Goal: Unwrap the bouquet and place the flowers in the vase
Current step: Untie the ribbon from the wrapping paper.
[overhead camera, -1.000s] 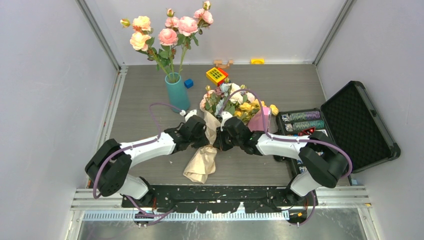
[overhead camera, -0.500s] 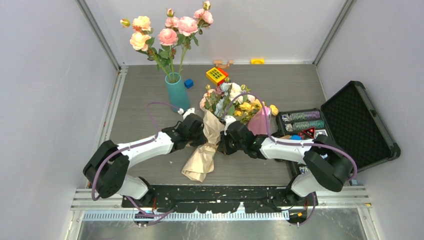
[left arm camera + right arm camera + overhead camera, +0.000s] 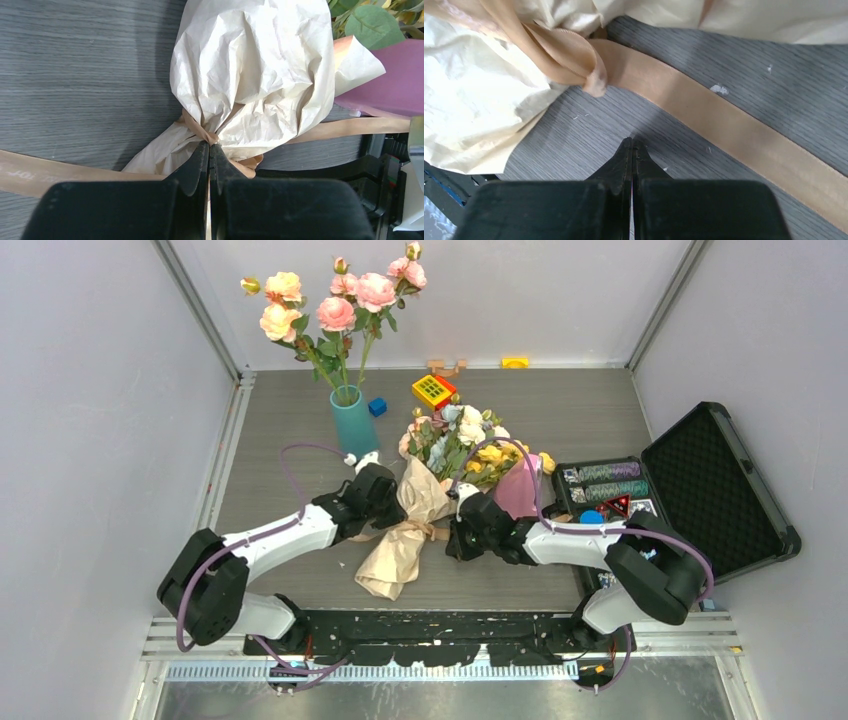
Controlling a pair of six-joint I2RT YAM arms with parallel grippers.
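Left gripper (image 3: 209, 146) squeezed shut, tips touching the ribbon (image 3: 198, 130) knot on the bouquet (image 3: 250, 65), right gripper (image 3: 632, 142) squeezed shut, holding nothing, just beside the ribbon tail, bouquet lying mid table (image 3: 580, 410), teal vase (image 3: 354, 428) far left of it

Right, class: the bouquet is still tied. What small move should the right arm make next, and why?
Probably open the right gripper and shift it onto the ribbon tail beside it. Its jaws are shut on nothing over the table, the knot on the bouquet is tied, and the left gripper is shut right at that knot, so pulling the tail may loosen it.
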